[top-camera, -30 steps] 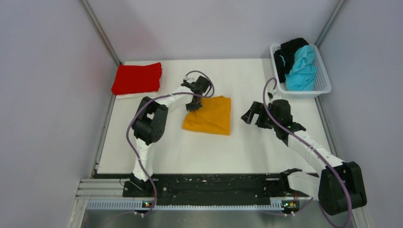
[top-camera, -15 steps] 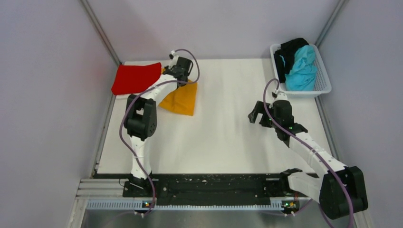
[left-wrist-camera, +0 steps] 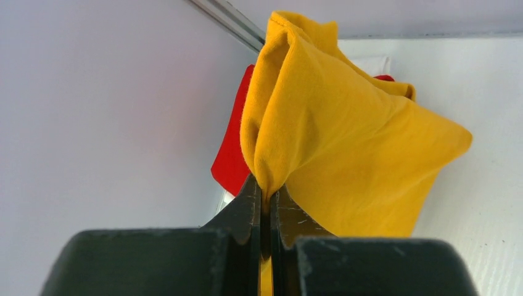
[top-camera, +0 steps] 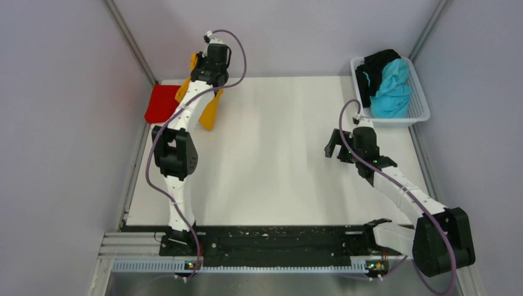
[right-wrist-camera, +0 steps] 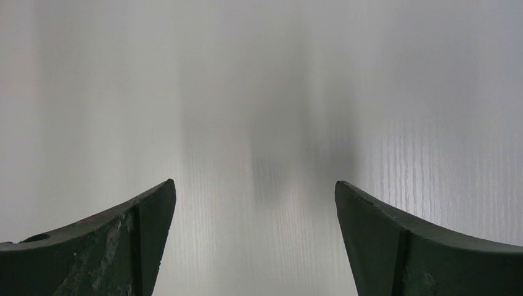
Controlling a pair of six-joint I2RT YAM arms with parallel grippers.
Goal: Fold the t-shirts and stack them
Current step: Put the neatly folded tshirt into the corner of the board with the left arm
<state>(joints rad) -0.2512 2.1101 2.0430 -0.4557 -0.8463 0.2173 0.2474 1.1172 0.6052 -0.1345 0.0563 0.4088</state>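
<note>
Step in hand, by judgement: stacking. Left jaws clenched on a bunched edge of the orange-yellow shirt [left-wrist-camera: 345, 148], which hangs clear of the desk [left-wrist-camera: 487, 185]. Just beyond and below them lies the red shirt [left-wrist-camera: 229, 157]. Next move calls for lowering squarely onto it before release. Right jaws wide, released, holding nothing above bare desk.

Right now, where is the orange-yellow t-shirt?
In the top view the orange-yellow t-shirt hangs from the shut left gripper at the far-left corner of the table. It is right beside the red t-shirt, which lies at the left edge.
</note>
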